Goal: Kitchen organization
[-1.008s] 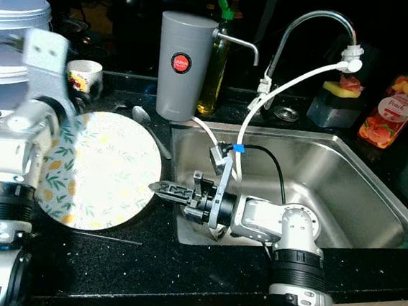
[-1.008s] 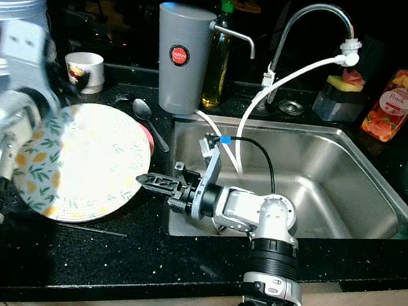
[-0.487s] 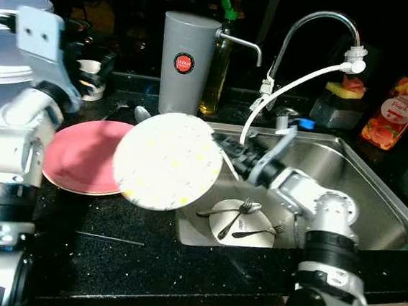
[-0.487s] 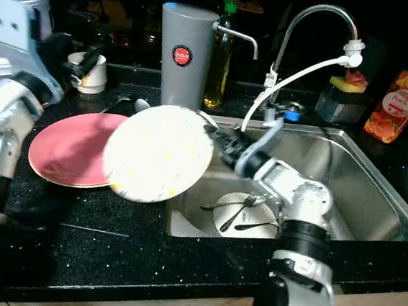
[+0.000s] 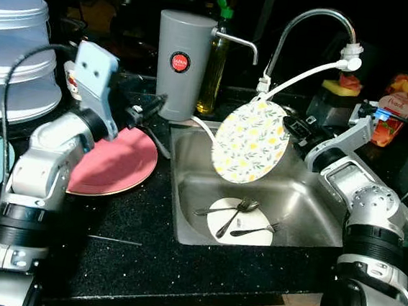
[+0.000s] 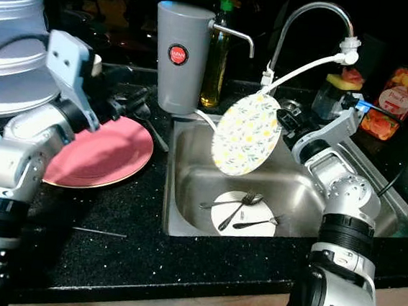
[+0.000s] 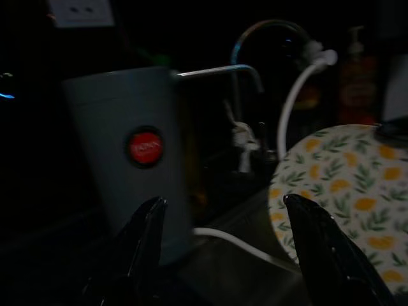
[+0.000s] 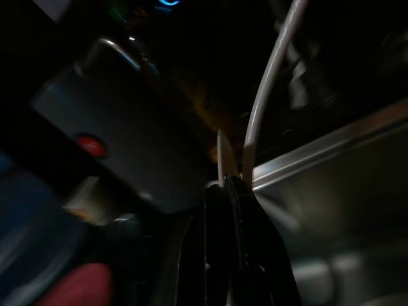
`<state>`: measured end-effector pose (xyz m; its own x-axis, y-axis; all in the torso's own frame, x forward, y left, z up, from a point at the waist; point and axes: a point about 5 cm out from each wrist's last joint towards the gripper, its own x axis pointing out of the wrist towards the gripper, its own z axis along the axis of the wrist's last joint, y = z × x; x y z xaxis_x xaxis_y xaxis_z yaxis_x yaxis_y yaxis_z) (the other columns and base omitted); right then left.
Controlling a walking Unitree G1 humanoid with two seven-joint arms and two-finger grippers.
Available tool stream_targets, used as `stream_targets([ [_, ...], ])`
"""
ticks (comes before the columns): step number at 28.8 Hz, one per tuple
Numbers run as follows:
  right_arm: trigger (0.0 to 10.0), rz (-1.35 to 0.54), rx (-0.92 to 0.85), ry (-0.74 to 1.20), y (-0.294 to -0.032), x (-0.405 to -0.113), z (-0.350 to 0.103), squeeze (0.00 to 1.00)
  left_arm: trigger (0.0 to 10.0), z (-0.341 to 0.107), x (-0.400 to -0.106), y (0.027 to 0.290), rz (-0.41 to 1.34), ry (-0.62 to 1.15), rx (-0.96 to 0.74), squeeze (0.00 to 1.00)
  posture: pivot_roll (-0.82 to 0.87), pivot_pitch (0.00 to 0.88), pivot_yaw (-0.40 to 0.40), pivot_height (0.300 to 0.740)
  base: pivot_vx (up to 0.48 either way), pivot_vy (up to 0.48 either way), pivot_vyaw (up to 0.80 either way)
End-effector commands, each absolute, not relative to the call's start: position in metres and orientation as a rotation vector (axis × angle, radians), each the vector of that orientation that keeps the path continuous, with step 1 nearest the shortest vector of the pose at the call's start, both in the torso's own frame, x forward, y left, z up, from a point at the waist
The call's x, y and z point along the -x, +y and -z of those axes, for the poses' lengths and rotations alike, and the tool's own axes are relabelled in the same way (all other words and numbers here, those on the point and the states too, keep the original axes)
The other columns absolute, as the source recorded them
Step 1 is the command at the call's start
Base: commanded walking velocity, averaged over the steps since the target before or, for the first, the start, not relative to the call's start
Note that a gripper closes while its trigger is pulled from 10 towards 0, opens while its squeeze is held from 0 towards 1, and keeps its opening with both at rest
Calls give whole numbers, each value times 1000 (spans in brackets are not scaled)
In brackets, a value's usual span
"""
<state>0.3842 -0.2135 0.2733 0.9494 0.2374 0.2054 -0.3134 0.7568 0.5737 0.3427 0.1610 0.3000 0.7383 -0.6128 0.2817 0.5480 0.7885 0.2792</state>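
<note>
Over sink (image 5: 315, 200), right hand (image 5: 291, 125) holds floral plate (image 5: 250, 141) above dishes (image 5: 241, 222).

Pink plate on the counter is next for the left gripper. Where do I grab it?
Take the pink plate by its raised rim nearest the sink, one finger under the lip, one on top. It lies flat, and the left gripper hovers open by its far edge.

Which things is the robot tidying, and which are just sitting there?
Being tidied: round lemon-patterned plate, clamped in the right gripper over the steel sink; pink round plate; small white plate with cutlery.

Just sitting there: grey cylindrical dispenser; orange soap bottle; curved tap.
</note>
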Motion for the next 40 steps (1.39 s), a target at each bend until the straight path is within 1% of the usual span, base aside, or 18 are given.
stream_targets([
  [1, 0, -284, -542, -148, -210, -385, -270, 0, 10000, -290, -338, 145, 722, -339, -153, 0, 60, 20, -60, 740, 0, 0, 0],
  [7, 0, -305, -504, -123, -196, -387, -255, 0, 10000, -273, -332, 130, 810, -249, -139, 0, 61, 23, -59, 740, 0, 0, 0],
  [11, 0, -334, -411, -77, -176, -387, -232, 0, 10000, -235, -334, 127, 798, 1, -186, 0, 63, 28, -61, 740, 0, 0, 0],
  [14, 0, -340, -397, -73, -173, -387, -230, 0, 10000, -232, -334, 127, 793, 23, -175, 0, 63, 30, -61, 740, 0, 0, 0],
  [16, 0, -362, -308, -71, -164, -387, -224, 0, 10000, -231, -332, 125, 799, 30, -167, 0, 63, 30, -62, 740, 0, 0, 0],
  [21, 0, -384, -279, -81, -160, -385, -226, 0, 10000, -237, -334, 129, 752, 2, -164, 0, 64, 31, -61, 740, 0, 0, 0],
  [22, 3059, -393, -272, -88, -158, -385, -228, 0, 10000, -241, -338, 135, 685, -19, -170, 0, 64, 29, -61, 740, 0, 0, 0],
  [23, 10000, -405, -264, -93, -155, -385, -230, 0, 10000, -246, -345, 146, 568, -47, -169, 0, 64, 29, -61, 740, 0, 0, 0],
  [25, 10000, -458, -264, -89, -146, -382, -232, 0, 10000, -252, -355, 174, 297, -56, -180, 0, 64, 29, -61, 740, 0, 0, 0],
  [29, 10000, -556, -272, -60, -128, -377, -231, 0, 10000, -256, -357, 221, -37, -7, -248, 0, 67, 32, -67, 740, 0, 0, 0],
  [30, 10000, -556, -272, -60, -128, -377, -231, 0, 10000, -256, -357, 221, -37, -7, -248, 0, 67, 32, -67, 740, 0, 0, 0],
  [31, 10000, -579, -273, -57, -123, -376, -231, 0, 10000, -258, -356, 234, -112, -7, -268, 0, 67, 32, -67, 740, 0, 0, 0],
  [32, 10000, -579, -273, -57, -123, -376, -231, 0, 10000, -258, -356, 234, -112, -7, -268, 0, 67, 32, -67, 740, 0, 0, 0],
  [34, 10000, -619, -277, -52, -112, -374, -230, 0, 10000, -257, -350, 261, -238, 16, -291, 0, 67, 32, -67, 740, 0, 0, 0],
  [35, 10000, -619, -277, -52, -112, -374, -230, 0, 10000, -257, -350, 261, -238, 16, -291, 0, 67, 32, -67, 740, 0, 0, 0],
  [36, 10000, -635, -277, -48, -107, -372, -230, 0, 10000, -252, -347, 271, -268, 45, -299, 0, 67, 32, -67, 740, 0, 0, 0],
  [38, 10000, -669, -276, -37, -97, -370, -230, 0, 10000, -233, -342, 283, -243, 146, -266, 0, 72, 32, -75, 740, 0, 0, 0],
  [40, 10000, -675, -276, -35, -95, -370, -230, 0, 10000, -229, -341, 283, -219, 171, -242, 0, 73, 32, -74, 740, 0, 0, 0],
])
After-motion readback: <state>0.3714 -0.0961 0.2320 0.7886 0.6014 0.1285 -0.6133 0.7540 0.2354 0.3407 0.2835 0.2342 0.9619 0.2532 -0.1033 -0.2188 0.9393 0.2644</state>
